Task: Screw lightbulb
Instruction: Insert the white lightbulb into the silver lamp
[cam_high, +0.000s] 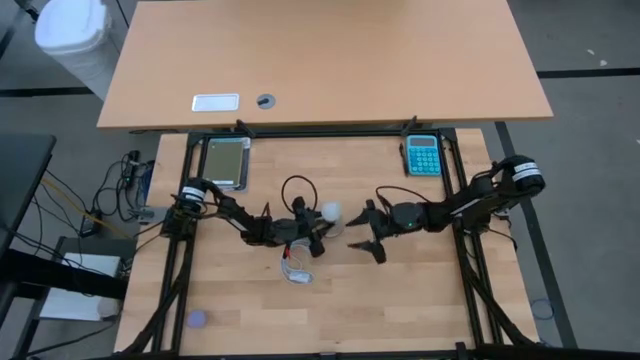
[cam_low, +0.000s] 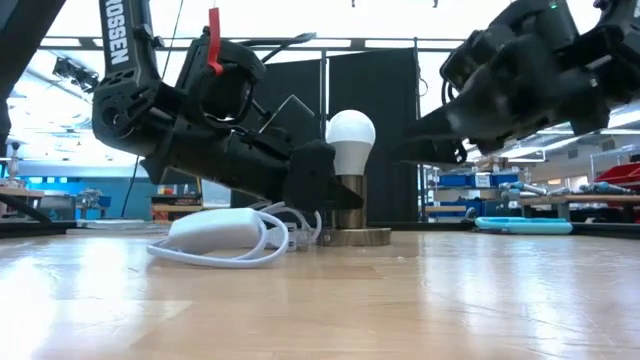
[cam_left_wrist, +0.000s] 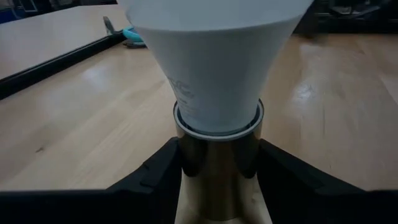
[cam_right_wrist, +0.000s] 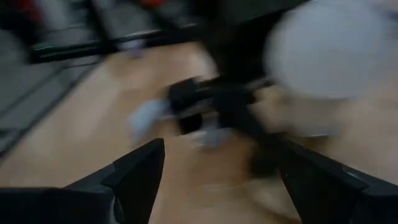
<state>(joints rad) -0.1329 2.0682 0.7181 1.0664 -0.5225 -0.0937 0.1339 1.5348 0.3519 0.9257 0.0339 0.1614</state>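
The white lightbulb (cam_low: 350, 135) stands upright with its narrow end in a shiny metal socket (cam_low: 348, 205), which rises from a round base (cam_low: 372, 237) lying flat on the table. In the left wrist view the bulb's neck (cam_left_wrist: 217, 74) sits in the socket's rim (cam_left_wrist: 217, 127). My left gripper (cam_left_wrist: 217, 171) is shut on the socket below the bulb. My right gripper (cam_high: 364, 242) hangs open above the table, to the right of the bulb (cam_high: 330, 212) and clear of it. In the blurred right wrist view the bulb (cam_right_wrist: 329, 50) shows beyond that gripper's spread fingers (cam_right_wrist: 140, 171). My left gripper pinches the socket's metal barrel (cam_left_wrist: 217, 158) between its two fingers (cam_left_wrist: 158, 174), one on each side, just under the rim. The fingers come nearly level from the table's left side. The socket stands upright on its base on the table, with the bulb in it.
A white cable with its adapter (cam_low: 215, 232) lies coiled on the table under my left arm, and in the high view the cable (cam_high: 298, 270) lies just toward the near edge. A teal calculator (cam_high: 422, 156) and a grey tray (cam_high: 224, 162) sit at the far edge.
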